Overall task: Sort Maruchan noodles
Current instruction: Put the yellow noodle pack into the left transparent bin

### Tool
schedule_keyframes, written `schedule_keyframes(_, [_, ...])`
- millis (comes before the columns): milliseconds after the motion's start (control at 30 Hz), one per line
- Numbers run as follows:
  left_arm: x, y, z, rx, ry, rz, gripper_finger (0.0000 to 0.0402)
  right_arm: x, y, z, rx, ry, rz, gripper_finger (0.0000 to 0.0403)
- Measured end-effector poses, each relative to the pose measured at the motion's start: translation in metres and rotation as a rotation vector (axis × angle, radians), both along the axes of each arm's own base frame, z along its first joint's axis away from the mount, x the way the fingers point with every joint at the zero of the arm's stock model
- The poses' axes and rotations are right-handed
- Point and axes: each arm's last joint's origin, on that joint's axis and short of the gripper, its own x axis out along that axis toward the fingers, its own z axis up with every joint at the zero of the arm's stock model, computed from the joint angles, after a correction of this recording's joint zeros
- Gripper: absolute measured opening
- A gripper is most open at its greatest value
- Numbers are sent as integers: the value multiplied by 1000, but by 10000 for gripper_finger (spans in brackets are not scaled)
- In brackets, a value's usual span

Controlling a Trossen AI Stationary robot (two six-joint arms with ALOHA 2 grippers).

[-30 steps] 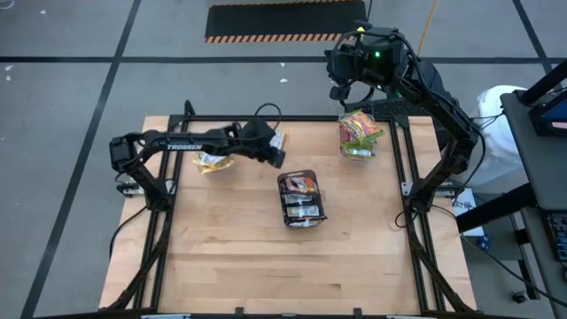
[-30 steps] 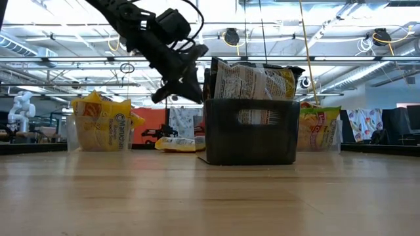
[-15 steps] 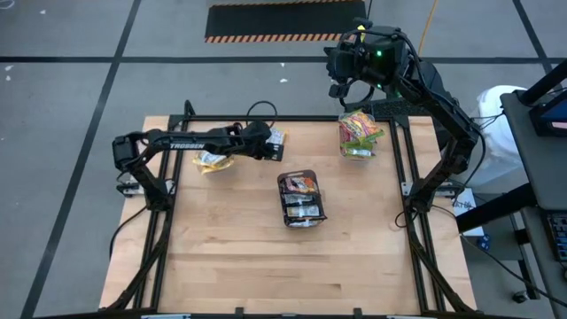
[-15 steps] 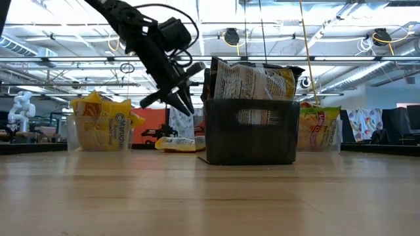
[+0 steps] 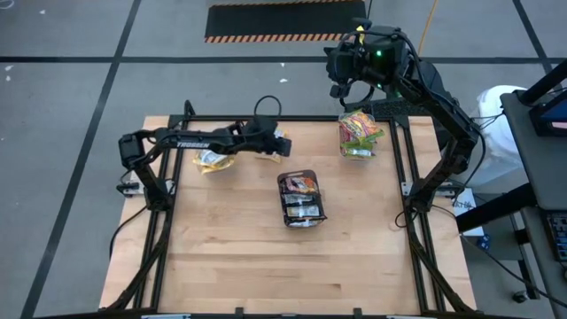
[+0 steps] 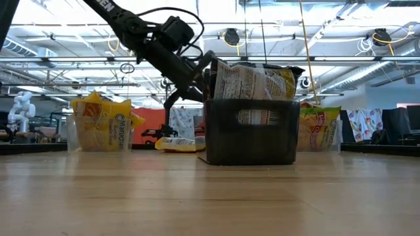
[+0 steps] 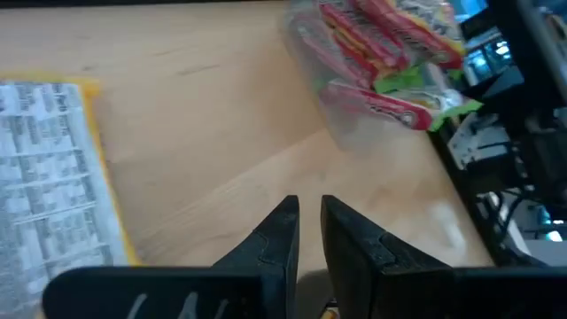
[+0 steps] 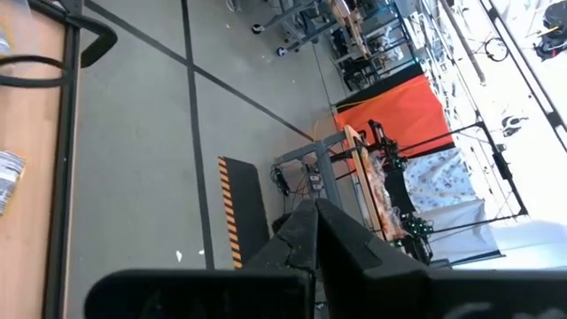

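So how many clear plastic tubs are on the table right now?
2. One tub with yellow packets sits at the far left, beside the left arm; the other tub with green-edged packets sits at the far right. None seems hidden behind the dark tray.

High view: overhead, straight down on the whole table (image 5: 266,257), far off. Low view: at tabletop height, level across the table (image 6: 210,196), tray (image 6: 249,139) close, room behind. Both share the tray (image 5: 301,202) and tubs. Left wrist view: close, angled down at the wood past its fingers (image 7: 282,232). Right wrist view: points off the table at floor and room.
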Motion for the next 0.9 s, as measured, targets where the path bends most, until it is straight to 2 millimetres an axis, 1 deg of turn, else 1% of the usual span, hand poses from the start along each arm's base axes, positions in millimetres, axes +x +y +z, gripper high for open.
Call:
schedule_keyframes(133, [-5, 5, -4, -32, 46, 28, 56, 0, 0, 0, -10, 11, 5, 0])
schedule_keyframes(300, [-17, 7, -15, -43, 203, 108, 56, 0, 0, 0, -10, 11, 4, 0])
schedule_keyframes(567, [-33, 16, -24, -59, 348, 204, 56, 0, 0, 0, -12, 13, 6, 0])
schedule_keyframes(667, [-39, 24, -25, -97, 356, 265, 56, 0, 0, 0, -14, 15, 7, 0])
schedule_keyframes(733, [-41, 29, -25, -104, 350, 276, 56, 0, 0, 0, -15, 15, 8, 0])
schedule_keyframes(900, [-40, 34, -23, -65, 320, 174, 56, 0, 0, 1, -18, 8, 7, 0])
